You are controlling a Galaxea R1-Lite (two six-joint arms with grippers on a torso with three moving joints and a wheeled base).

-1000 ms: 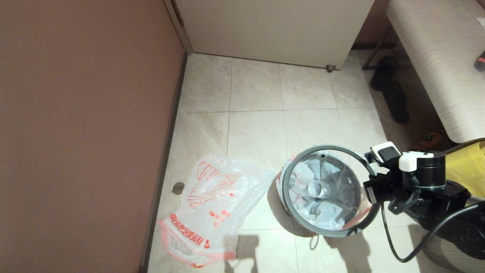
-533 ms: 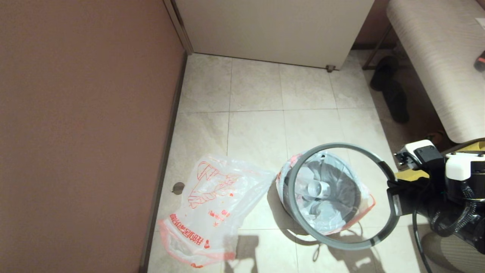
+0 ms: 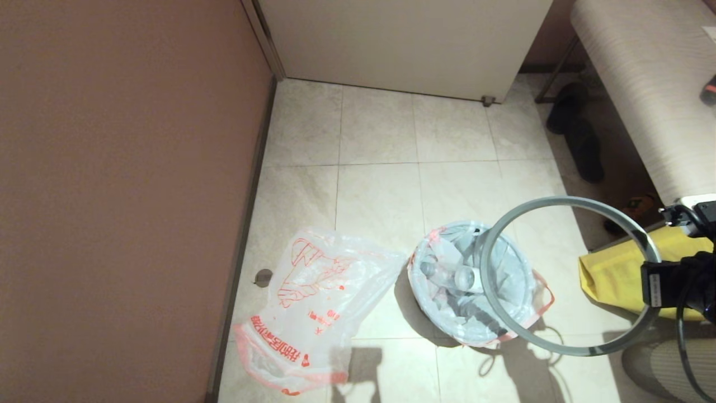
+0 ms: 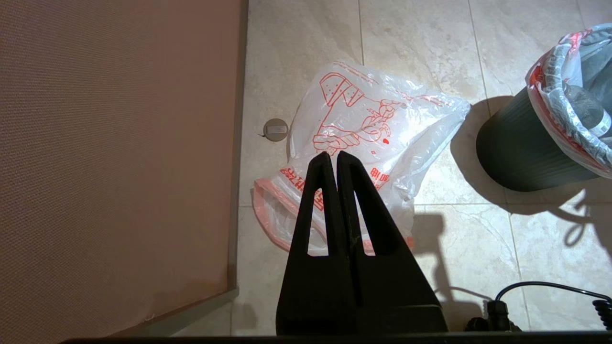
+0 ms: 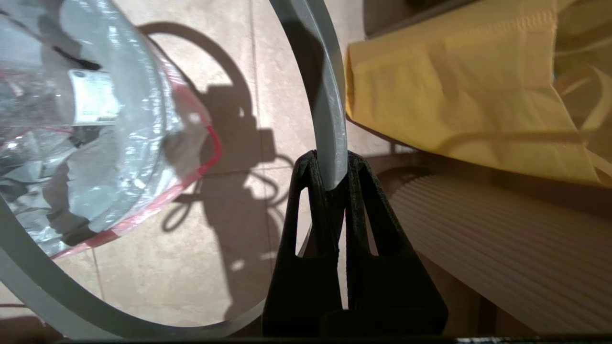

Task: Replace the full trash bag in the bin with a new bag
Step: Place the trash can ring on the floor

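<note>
new bag (image 3: 313, 302) with red Chinese characters, right tool (image 5: 331, 167) pinching grey hoop (image 3: 565, 204)

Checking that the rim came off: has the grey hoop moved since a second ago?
Yes. The grey hoop, held by the right gripper, has moved right off the bin, toward the yellow bag.

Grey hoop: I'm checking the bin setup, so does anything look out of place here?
Yes. The grey hoop is off the bin, held in the air by the right gripper beside it, over the floor. The full trash bag sits unclamped in the bin. The left gripper is idle, shut.
</note>
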